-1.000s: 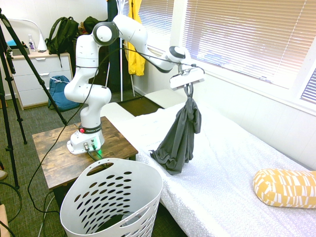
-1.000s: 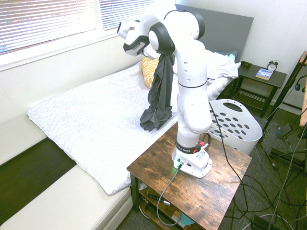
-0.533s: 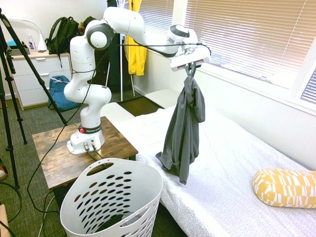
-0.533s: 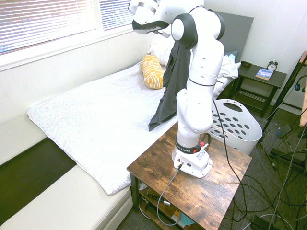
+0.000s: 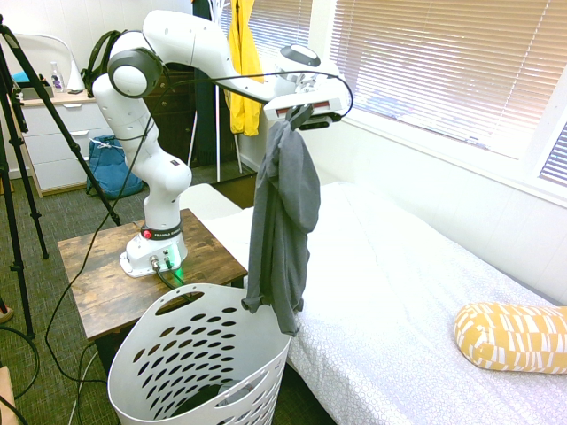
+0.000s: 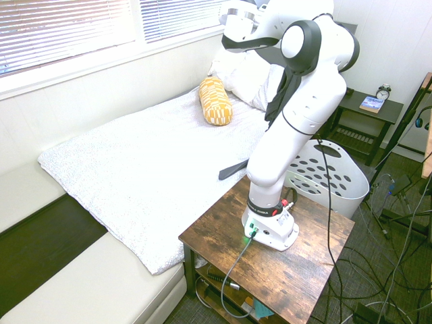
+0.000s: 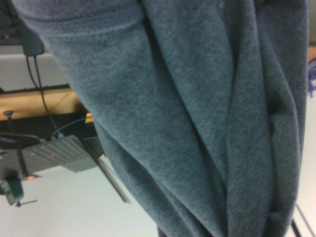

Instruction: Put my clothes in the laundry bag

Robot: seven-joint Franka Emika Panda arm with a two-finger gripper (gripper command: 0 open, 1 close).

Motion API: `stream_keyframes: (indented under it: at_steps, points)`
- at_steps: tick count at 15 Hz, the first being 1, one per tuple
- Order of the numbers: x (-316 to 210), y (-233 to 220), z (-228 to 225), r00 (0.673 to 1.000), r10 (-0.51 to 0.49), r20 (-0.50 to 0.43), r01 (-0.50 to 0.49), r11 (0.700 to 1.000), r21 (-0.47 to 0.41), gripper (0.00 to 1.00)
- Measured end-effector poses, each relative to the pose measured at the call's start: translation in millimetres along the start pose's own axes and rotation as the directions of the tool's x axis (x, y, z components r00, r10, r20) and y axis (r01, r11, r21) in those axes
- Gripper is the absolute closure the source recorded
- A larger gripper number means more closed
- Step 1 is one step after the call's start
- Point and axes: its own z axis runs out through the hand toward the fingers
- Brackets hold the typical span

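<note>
One dark backpack (image 5: 104, 57), mostly behind the arm, and one blue bag (image 5: 113, 166) below it, against one white dresser (image 5: 75, 133), far left in the first exterior view. Next, one wood-topped table (image 5: 97, 279) with the arm's base on it. One laundry basket (image 5: 204, 354), white, oval holes, upright in front of that table, beside the bed; some dark stuff low inside, count can't tell. One yellow garment (image 5: 244, 84) hangs behind the arm. Then one gripper (image 5: 299, 119), clenched on one gray garment (image 5: 282, 208), which hangs by its top, lower end over the basket's bed-side rim; touching or not, can't tell. One bed (image 5: 381, 292), white patterned cover, one yellow-and-white bolster (image 5: 514, 337) on it, far right. Second exterior view, right side: one small dark nightstand (image 6: 364, 115) with one clock (image 6: 383, 92) and one book (image 6: 372, 104).
</note>
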Motion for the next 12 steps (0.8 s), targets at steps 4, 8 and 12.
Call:
stream_keyframes:
  at_steps: [4,8,12]
  points:
    - [14.1,-46.0,70.6,0.996,-0.032,0.087,0.028,0.999,0.046,1.0]
    - [53.2,-139.0,127.6,0.992,-0.01,0.122,-0.004,0.993,0.114,1.0]
    - [82.4,-219.2,155.8,0.993,0.021,0.117,-0.033,0.995,0.097,0.0]
